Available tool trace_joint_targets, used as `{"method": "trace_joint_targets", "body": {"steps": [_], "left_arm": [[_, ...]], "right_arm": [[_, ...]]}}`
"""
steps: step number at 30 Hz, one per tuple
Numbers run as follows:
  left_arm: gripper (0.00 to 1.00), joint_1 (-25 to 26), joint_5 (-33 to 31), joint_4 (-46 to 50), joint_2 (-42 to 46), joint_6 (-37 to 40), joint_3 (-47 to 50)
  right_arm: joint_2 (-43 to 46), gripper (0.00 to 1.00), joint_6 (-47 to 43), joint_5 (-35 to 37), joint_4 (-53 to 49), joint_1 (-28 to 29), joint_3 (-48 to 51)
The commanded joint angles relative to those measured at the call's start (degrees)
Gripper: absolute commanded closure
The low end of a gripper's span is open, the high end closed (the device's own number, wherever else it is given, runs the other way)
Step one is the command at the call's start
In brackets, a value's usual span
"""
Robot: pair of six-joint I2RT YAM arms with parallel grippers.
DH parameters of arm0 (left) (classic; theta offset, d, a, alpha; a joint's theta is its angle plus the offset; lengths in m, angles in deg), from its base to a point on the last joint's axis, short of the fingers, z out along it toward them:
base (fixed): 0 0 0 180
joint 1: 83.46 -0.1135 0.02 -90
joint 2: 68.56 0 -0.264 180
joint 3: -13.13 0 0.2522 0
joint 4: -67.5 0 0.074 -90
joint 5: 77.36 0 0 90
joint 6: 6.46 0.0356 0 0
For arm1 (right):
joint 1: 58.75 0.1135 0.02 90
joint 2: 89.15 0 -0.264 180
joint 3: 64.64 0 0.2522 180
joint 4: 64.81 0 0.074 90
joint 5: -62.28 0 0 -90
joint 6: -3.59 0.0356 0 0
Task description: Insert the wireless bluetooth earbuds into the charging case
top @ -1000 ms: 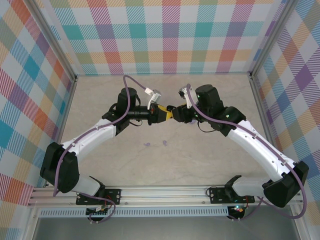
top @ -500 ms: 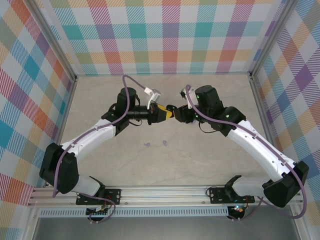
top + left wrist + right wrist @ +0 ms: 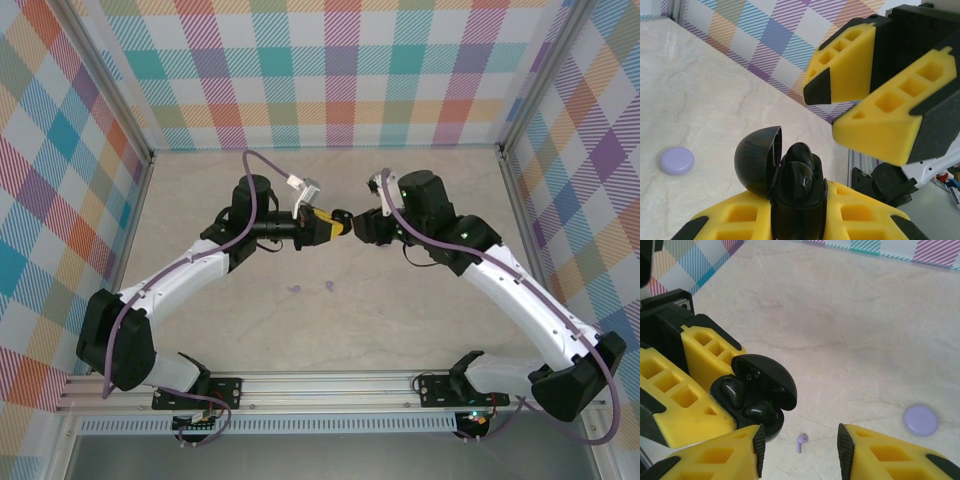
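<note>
**Retreat of right arm leaves black pair seated**

Compared with a second ago, the right end effector has drawn slightly back from the left end effector. Its fingers are partly open and hold nothing. The left one is clamped on the black charging case, lid hinged open, with both black earbuds lying in their wells. That half of the job looks done, bar closing the lid. Two lilac earbuds lie on the bench nearer the arm bases, apart from the lilac case, which appears shut. They likely come next.
</note>
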Motion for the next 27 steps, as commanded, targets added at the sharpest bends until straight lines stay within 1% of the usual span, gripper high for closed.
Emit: {"method": "trace_joint_targets", "body": {"steps": [1,3,6,10,17,27], "left_arm": [[0.92,0.6,0.4,-1.4,2.8,2.1,-0.5],[0.92,0.6,0.9,-1.5,3.5,3.0,-0.2],[0.92,0.7,2.0,-1.8,4.6,4.3,0.2],[0.92,0.9,3.1,-3.0,6.4,5.4,0.8],[0.92,1.7,5.8,-3.6,7.6,6.3,0.8],[0.92,2.3,7.1,-2.8,6.9,6.6,0.6]], "right_arm": [[0.8,0.55,2.3,-2.3,0.4,-2.2,-1.3],[0.2,0.55,3.1,-4.0,-0.2,-3.9,-1.3],[-0.9,0.56,3.6,-8.8,-0.2,-6.7,-0.8],[-2.5,0.62,4.0,-16.3,0.9,-9.3,0.0],[-5.7,0.69,3.5,-25.7,3.0,-9.6,-0.3],[-7.0,0.71,3.6,-32.0,6.4,-9.6,-0.5]]}}
